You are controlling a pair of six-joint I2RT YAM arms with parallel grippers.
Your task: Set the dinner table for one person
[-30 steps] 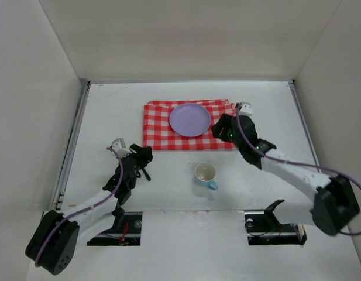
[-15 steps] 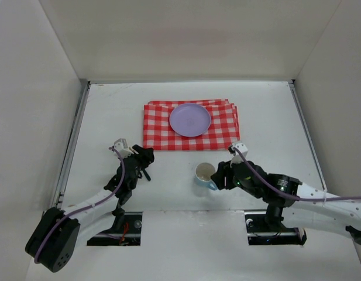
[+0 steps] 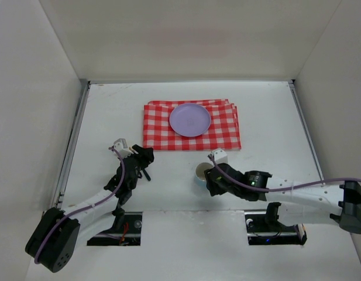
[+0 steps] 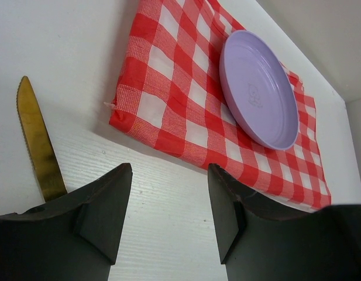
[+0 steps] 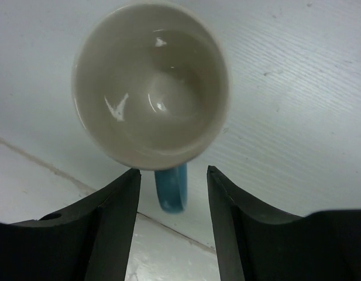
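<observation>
My right jaws have come from the purple plate (image 3: 190, 119) to the mug (image 5: 151, 88) | open astride its handle (image 5: 171, 187) | pickup likely next

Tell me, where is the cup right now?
In the top view the cup stands on the table, between the cloth and the near edge, with the right pincer open around its handle.
</observation>
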